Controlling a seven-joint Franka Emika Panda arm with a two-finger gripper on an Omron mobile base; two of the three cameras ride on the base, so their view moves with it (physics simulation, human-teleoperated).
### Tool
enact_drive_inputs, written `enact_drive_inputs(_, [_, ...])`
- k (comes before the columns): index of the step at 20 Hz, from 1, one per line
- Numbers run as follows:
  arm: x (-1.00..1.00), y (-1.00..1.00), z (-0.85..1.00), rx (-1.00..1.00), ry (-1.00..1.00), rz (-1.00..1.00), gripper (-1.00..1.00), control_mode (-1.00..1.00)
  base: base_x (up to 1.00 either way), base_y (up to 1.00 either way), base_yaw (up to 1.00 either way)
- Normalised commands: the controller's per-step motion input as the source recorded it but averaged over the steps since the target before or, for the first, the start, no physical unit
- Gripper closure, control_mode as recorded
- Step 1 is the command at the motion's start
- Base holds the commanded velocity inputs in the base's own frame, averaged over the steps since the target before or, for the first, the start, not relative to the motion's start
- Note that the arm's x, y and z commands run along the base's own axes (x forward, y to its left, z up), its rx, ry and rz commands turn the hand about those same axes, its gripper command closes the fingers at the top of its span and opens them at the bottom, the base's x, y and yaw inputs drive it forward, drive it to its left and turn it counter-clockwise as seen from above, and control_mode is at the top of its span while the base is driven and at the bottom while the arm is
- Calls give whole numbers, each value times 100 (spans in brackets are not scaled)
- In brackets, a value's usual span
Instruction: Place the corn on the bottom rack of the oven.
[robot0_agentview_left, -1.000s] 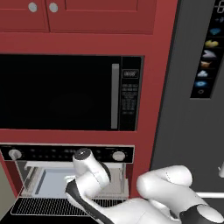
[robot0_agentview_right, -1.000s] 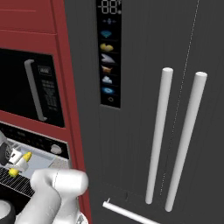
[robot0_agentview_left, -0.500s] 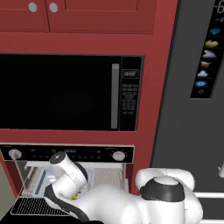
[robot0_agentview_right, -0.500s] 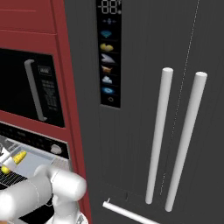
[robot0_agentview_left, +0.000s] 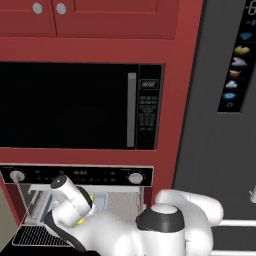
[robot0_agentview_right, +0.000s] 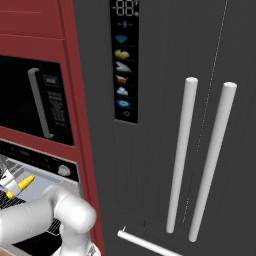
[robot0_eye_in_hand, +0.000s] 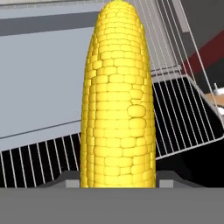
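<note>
At the oven (robot0_agentview_left: 75, 176) mouth, 7 o'clock in the left base view, the arm has swung leftward and lower, so release looks close. End effector (robot0_agentview_right: 11, 186) grips the corn (robot0_eye_in_hand: 117, 100), held above the bottom rack (robot0_eye_in_hand: 183, 118). Hand view shows rack wires; right base view shows the cob clear of them.
</note>
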Motion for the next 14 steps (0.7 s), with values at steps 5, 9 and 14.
enact_drive_inputs(5, [25, 3, -26, -5, -4, 0, 100, -100, 0, 0, 0])
enact_drive_inputs(9, [32, 7, -26, -8, 0, 0, 100, -100, 0, 0, 0])
enact_drive_inputs(14, [34, 12, -25, -7, 0, 0, 100, -100, 0, 0, 0])
